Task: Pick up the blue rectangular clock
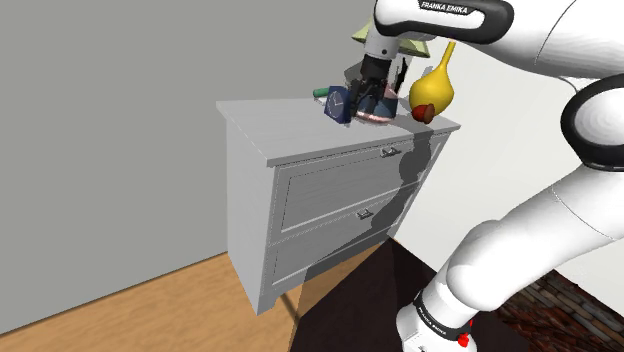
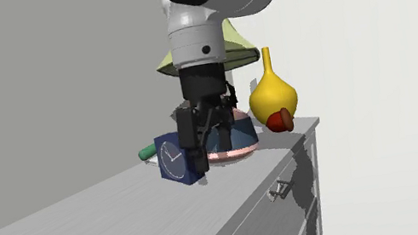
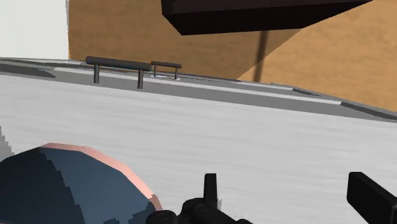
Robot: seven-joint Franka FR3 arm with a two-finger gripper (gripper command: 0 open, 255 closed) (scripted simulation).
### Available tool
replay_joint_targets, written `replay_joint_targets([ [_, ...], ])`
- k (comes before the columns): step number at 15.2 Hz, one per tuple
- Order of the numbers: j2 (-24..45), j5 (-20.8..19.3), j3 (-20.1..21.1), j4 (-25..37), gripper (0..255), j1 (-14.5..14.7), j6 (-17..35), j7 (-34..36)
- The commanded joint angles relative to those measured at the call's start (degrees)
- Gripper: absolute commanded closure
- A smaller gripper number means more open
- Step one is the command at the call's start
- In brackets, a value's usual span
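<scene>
A grey dresser (image 1: pixel 290 128) against a grey wall, with a few ornaments crowded at the far end of its top. The blue rectangular clock (image 2: pixel 176 160) stands upright there, a small box with a white dial facing outward, nearest the bare stretch of the top. Just beside it, toward the second exterior view's right, sits a lamp base (image 2: pixel 235 141), a dark blue dome with a pink rim, under a pale green shade (image 2: pixel 238 47). Beyond that stands a yellow gourd-shaped vase (image 2: pixel 273 95) with a small red object (image 2: pixel 282 118) against it.

The black pincer (image 2: pixel 204 143) points down from the white arm, low between the clock and the lamp base. In the wrist view we see its two fingers standing well apart with only bare dresser top between them, so it is released and grasping nothing. We cannot tell whether a finger brushes the clock's side.

We judge the clock to be stiff and light, a hard box that will not give under the fingers. Its flat faces look smooth, so it may slip if pinched only at a corner or near the top edge. The dial side may be the delicate one. We would take it across two opposite flat sides, near mid-height, with the fingers square to them. Standing on a narrow base, it could tip from a sideways nudge, and the lamp base leaves little room on that side
</scene>
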Motion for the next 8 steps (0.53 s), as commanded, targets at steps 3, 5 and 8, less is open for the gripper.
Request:
replay_joint_targets([
  [3, 9.50, 0.97, -1.61, 11.53, 0, -0.51, -2.03, -2.86],
  [5, 14.60, 1.77, -2.32, 18.30, 0, -0.99, -3.75, -4.30],
  [8, 23.07, 3.35, -3.23, 30.23, 0, -2.18, -7.33, -6.42],
])
